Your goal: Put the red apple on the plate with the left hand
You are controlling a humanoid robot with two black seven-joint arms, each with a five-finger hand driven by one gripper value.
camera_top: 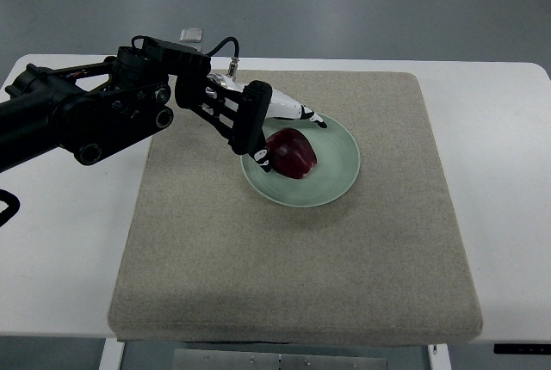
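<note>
Red apple (pixel 293 153) lies on the green plate (pixel 337 174), long axis pointing lower right; left hand (pixel 271 129) fingers are spread open beside it. Beige mat (pixel 301 258) covers the white tabletop (pixel 495 129), grey floor (pixel 344 0) beyond.

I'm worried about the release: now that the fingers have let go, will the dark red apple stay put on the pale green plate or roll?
The dark red apple is rounded and glossy, so it could roll or slip. The pale green plate looks shallowly dished, which should probably hold it. The left hand seems already wide open, so backing away gently seems wise.

The left arm (pixel 52 120) runs off the picture's left edge.
</note>
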